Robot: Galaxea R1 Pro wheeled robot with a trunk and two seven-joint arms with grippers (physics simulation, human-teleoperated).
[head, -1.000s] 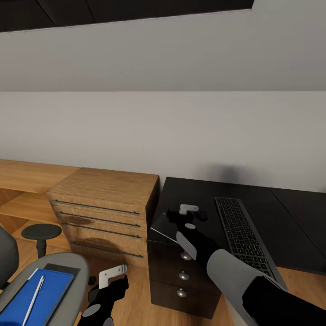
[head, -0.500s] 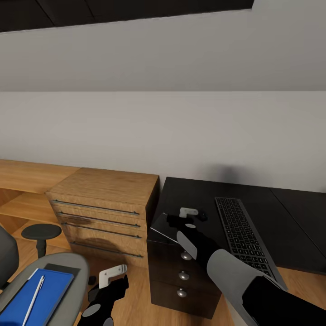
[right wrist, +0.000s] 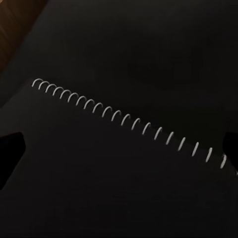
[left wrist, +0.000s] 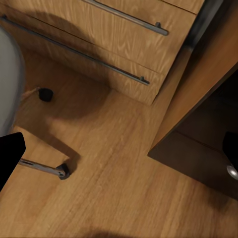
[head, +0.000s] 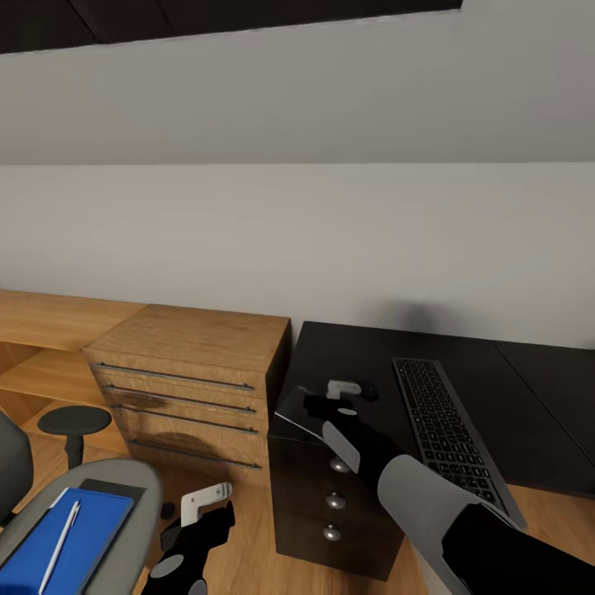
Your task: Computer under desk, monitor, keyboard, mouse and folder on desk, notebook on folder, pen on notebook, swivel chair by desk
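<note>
A black spiral-bound notebook [head: 299, 411] lies on the near left corner of the black desk [head: 364, 347], one corner jutting past the edge. My right gripper [head: 340, 395] hovers just over it, open; in the right wrist view the notebook's cover [right wrist: 119, 188] and white coil pass between the spread fingertips [right wrist: 10, 148]. A dark keyboard [head: 442, 430] lies on the desk to the right. The blue folder [head: 78, 537] rests on the grey swivel chair [head: 136, 496] at lower left, with a white pen [head: 62, 545] on top. My left gripper [head: 198, 506] hangs open low beside the chair, over the wooden floor [left wrist: 114, 188].
A wooden chest of drawers [head: 190, 372] stands left of the desk, against the white wall. A black drawer unit [head: 330, 504] with round knobs sits under the desk's left end. A round black pad on a post [head: 74, 421] is the chair's armrest. A chair caster [left wrist: 62, 171] rests on the floor.
The head view has tilted a little, so the whole picture shifted. My right gripper has drawn slightly nearer over the notebook. The left arm has stayed put.
</note>
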